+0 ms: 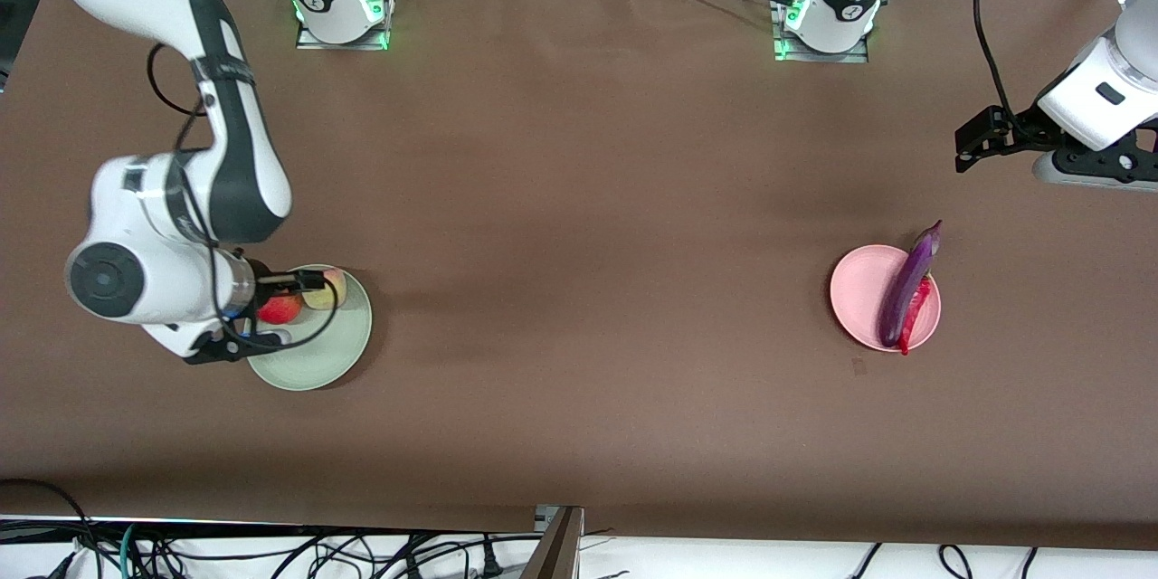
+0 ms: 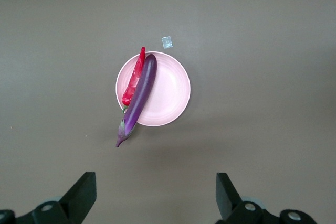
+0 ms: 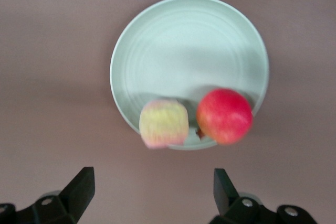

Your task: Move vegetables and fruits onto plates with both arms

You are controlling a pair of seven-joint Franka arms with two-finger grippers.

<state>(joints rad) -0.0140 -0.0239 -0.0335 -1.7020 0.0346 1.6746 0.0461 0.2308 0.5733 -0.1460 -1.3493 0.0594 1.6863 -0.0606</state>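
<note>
A purple eggplant [image 1: 908, 286] [image 2: 138, 99] lies across the pink plate [image 1: 861, 291] [image 2: 168, 95], its stem end poking over the rim. A red chili [image 1: 919, 315] [image 2: 133, 78] rests beside it. My left gripper [image 1: 970, 150] [image 2: 156, 192] hangs open and empty, high over bare table beside that plate. On the mint green plate [image 1: 318, 349] [image 3: 189, 51] sit a red pomegranate [image 1: 281, 309] [image 3: 224, 116] and a pale peach [image 1: 325, 290] [image 3: 164, 123], close to its rim. My right gripper [image 1: 259, 315] [image 3: 152, 190] is open above them, holding nothing.
A brown cloth [image 1: 579, 244] covers the whole table. A small patch of tape [image 1: 858, 365] [image 2: 167, 42] lies by the pink plate, nearer to the front camera. Cables hang along the table's front edge [image 1: 271, 552].
</note>
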